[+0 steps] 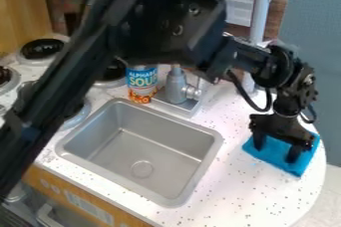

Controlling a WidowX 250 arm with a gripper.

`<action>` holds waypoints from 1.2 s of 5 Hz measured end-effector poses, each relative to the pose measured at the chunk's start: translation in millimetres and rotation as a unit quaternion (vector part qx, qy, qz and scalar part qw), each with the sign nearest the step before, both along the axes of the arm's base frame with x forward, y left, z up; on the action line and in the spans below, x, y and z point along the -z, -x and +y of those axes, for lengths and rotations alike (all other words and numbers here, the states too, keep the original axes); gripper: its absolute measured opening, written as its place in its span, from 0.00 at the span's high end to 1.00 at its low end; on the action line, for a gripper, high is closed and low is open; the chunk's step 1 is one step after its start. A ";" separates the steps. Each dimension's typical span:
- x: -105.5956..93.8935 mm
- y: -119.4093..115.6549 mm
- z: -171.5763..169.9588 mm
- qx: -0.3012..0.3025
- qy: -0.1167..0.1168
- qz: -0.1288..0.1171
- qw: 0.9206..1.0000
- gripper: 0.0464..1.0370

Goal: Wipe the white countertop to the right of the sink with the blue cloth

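My claw (275,149) hangs with its two fingers spread wide, gripping nothing, over a blue cloth (274,158). The cloth lies flat near the rounded edge of my speckled white worktop (233,191), right of a metal sink (160,129).

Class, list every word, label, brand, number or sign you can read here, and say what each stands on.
"ALPHABET": upper line on the blue, white and orange cylindrical can, its last letter at the can's edge.
"SOUP": larger letters below, on the same can, last letter also at the edge.
Too blurred to read: any marks on the pale rectangular panel on the wooden counter front. No number is readable.
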State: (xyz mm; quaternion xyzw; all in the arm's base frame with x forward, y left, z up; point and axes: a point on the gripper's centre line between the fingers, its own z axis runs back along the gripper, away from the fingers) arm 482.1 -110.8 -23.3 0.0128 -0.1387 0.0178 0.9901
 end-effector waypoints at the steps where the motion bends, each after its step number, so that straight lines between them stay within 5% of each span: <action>1: -1.5 -8.9 7.5 -0.013 0.000 0.000 1.000 0.04; 3: 1.0 1.5 16.9 -0.038 0.005 0.002 0.999 0.04; 6: 5.7 102.5 13.4 -0.015 0.009 0.053 0.998 0.04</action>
